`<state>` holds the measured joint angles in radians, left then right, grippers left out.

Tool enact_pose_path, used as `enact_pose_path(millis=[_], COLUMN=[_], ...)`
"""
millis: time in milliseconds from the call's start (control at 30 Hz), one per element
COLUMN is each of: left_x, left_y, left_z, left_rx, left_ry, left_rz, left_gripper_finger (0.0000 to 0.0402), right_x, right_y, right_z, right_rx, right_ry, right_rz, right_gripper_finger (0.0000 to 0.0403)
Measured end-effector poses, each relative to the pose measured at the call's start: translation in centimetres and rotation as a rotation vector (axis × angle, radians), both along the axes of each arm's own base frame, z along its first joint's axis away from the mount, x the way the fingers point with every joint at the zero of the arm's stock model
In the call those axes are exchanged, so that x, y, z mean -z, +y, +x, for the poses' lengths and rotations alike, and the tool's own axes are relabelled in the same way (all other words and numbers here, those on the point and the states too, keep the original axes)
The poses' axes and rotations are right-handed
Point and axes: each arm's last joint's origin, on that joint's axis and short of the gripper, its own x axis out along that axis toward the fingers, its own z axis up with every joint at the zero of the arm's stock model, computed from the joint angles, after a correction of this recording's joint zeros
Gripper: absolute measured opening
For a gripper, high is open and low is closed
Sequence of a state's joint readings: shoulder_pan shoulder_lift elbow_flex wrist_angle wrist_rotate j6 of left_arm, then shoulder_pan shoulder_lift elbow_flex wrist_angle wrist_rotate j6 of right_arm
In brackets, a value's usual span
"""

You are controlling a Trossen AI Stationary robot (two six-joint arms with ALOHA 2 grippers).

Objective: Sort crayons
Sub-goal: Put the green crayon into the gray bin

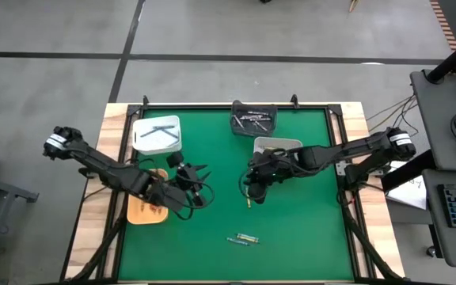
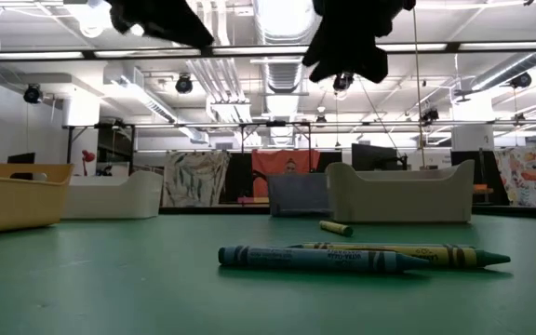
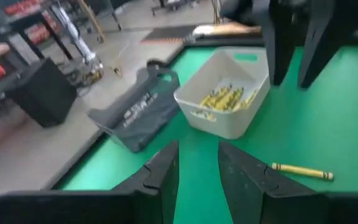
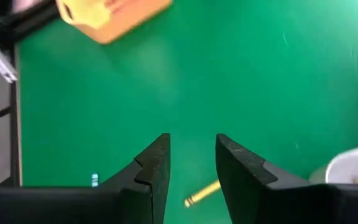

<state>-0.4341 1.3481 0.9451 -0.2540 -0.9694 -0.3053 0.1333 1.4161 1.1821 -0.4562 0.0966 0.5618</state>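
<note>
A yellow crayon [image 1: 248, 202] lies flat on the green mat, seen in the right wrist view [image 4: 202, 193] just below my right gripper [image 4: 191, 142]. That gripper hangs open over it, touching nothing. My left gripper [image 3: 197, 149] hovers open above the mat [image 1: 200, 178], left of centre, with nothing between its fingers. It faces a white bin of yellow crayons [image 3: 224, 98]. A blue-green crayon [image 2: 314, 259] and a yellow one [image 2: 389, 251] lie side by side near the front edge [image 1: 244, 238].
A dark bin [image 1: 253, 120] with grey-white sticks stands at the far middle. A white bin [image 1: 157, 133] is at the far left and a tan bin [image 1: 143, 210] under the left arm. The white bin [image 1: 274, 146] lies partly under the right arm.
</note>
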Motion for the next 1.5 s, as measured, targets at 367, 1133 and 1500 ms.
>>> enact_pose_path(millis=[367, 1133, 1500], left_x=[-2.0, -6.5, -7.6], left_y=[0.4, 1.4, 5.0], left_z=[-1.9, -3.3, -2.7], left_rx=[0.032, 0.172, 0.072], left_ry=[-0.06, 0.04, 0.143], left_rz=[0.048, 0.327, 0.493], left_gripper_finger=[0.0094, 0.0094, 0.0094], right_x=[3.2, 8.4, 10.9], right_y=[0.3, 2.9, 2.9], right_z=[2.0, 6.3, 7.0], right_rx=[0.16, 0.395, 0.44], right_ry=[0.235, 0.606, 0.652], right_rz=[0.115, 0.195, 0.193], right_gripper_finger=[0.01, 0.0126, 0.0137])
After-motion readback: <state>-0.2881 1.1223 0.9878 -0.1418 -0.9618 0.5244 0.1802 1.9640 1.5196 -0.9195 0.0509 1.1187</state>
